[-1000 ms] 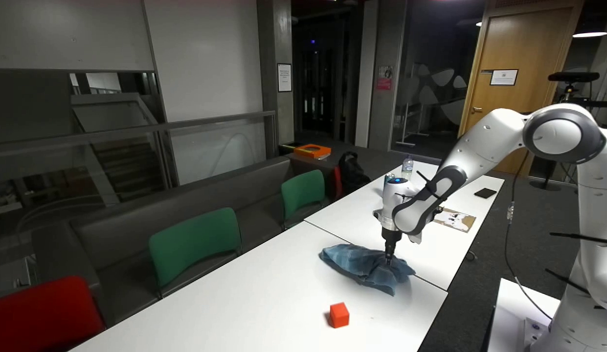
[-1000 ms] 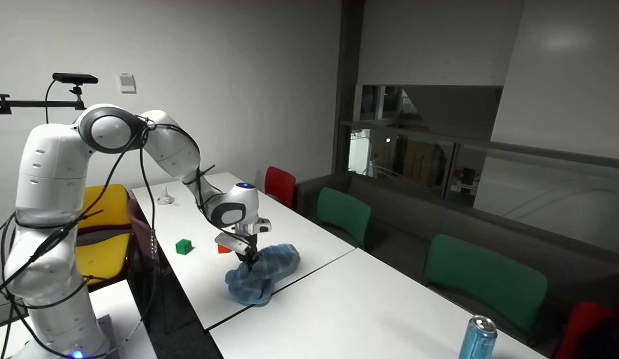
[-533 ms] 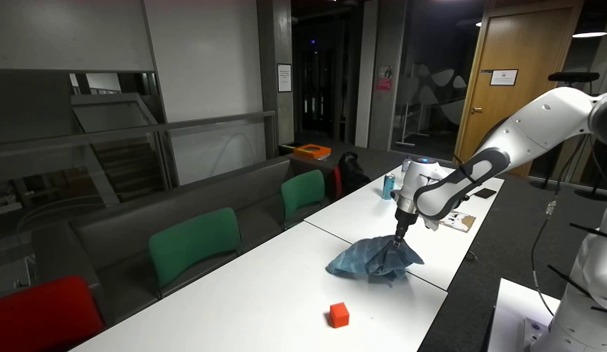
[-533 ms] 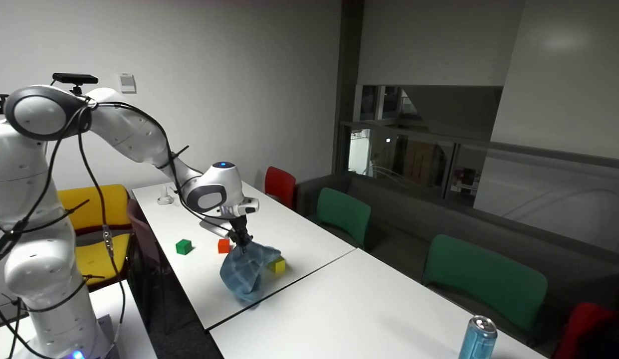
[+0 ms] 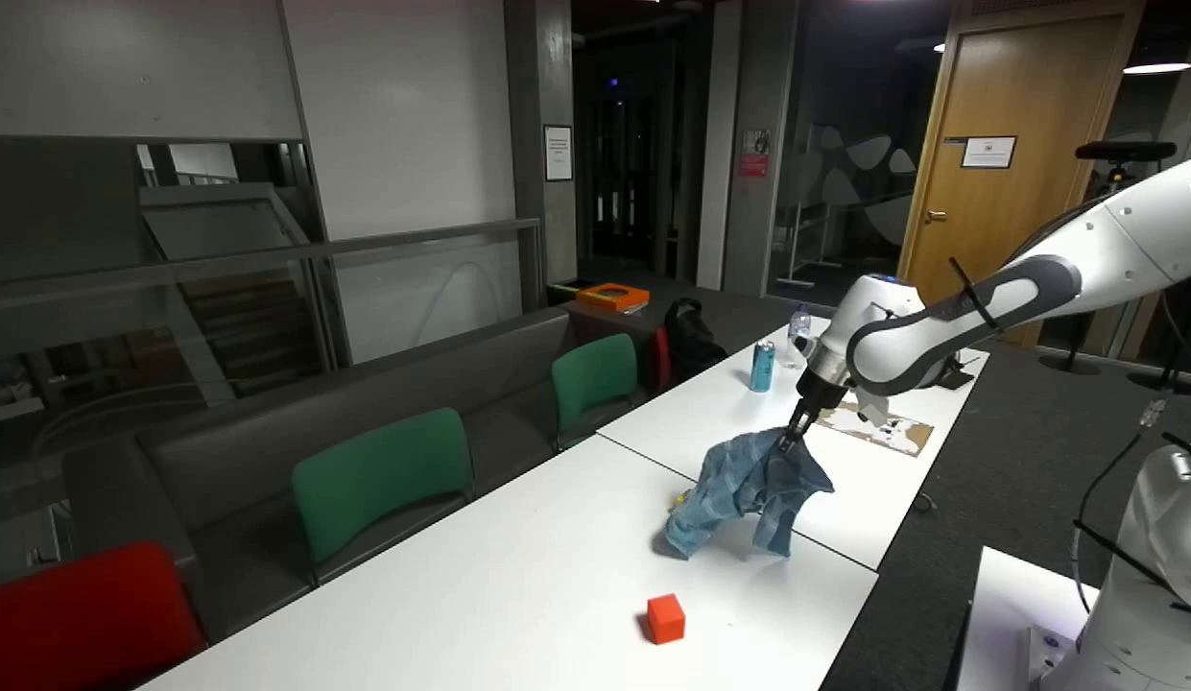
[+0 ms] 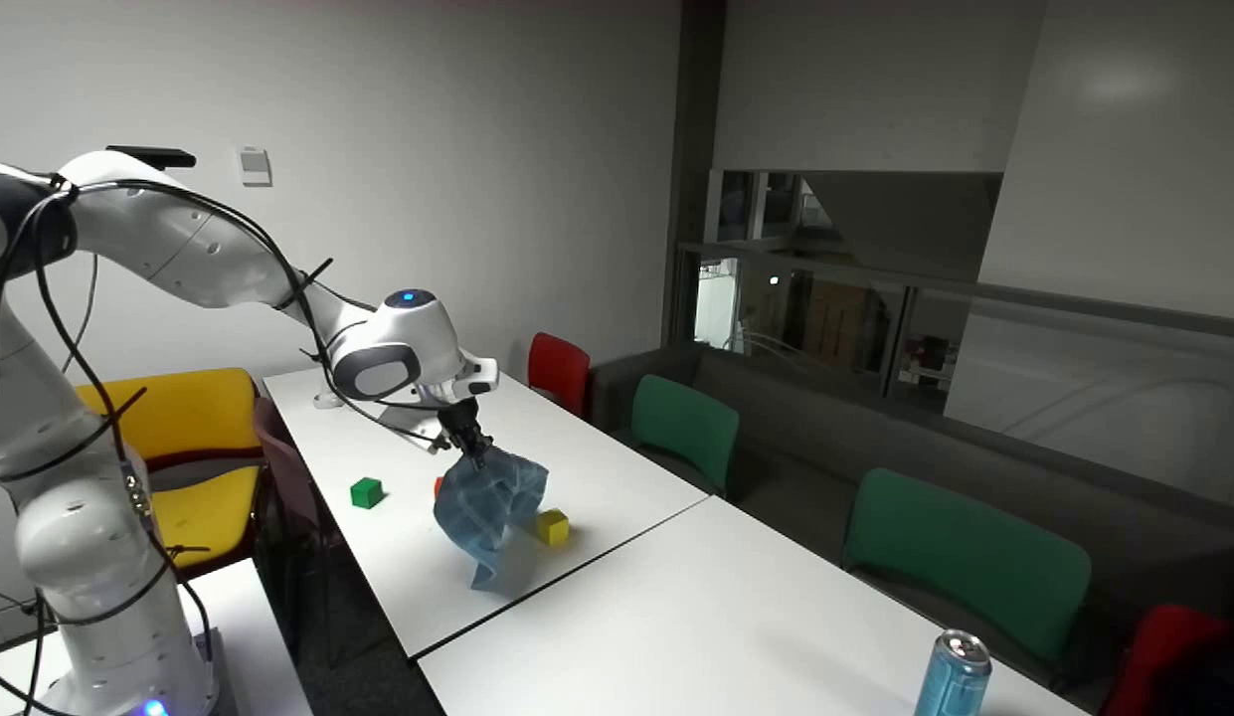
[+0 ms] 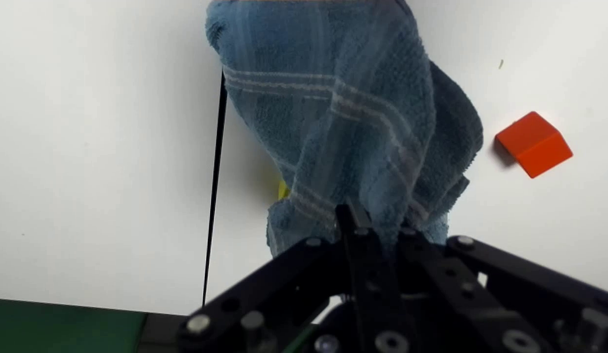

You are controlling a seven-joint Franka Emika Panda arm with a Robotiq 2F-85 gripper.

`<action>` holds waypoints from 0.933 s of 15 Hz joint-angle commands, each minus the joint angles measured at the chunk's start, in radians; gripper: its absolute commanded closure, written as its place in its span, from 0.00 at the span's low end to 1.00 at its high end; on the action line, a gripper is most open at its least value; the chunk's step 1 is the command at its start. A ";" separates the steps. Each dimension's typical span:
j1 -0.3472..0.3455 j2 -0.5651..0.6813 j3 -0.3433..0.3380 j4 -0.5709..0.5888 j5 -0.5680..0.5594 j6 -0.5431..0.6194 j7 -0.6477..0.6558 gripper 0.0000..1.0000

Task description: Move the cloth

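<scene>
The blue-teal cloth (image 5: 744,480) hangs in folds beneath my gripper (image 5: 790,441), which is shut on its upper part. In the other outside picture, the cloth (image 6: 487,502) drapes down from the gripper (image 6: 477,457) over the white table. Its lower corners hang near the tabletop; whether they touch it I cannot tell. From the wrist view, pale stripes cross the cloth (image 7: 304,88), and a fold of it runs up between the fingertips of the gripper (image 7: 382,230).
A yellow block (image 6: 553,527) stands beside the cloth and is mostly covered in the wrist view. The red block (image 5: 666,619) lies nearby, with a green block (image 6: 367,492) farther off. A blue can (image 5: 762,367), a bottle (image 5: 798,331) and a flat board (image 5: 883,429) are on the table.
My gripper has risen almost straight up, tilting as it went. The cloth has come up with it from lying bunched on the table, uncovering the yellow block.
</scene>
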 commanded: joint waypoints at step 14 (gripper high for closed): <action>-0.084 -0.119 -0.127 -0.106 0.008 -0.016 0.226 0.99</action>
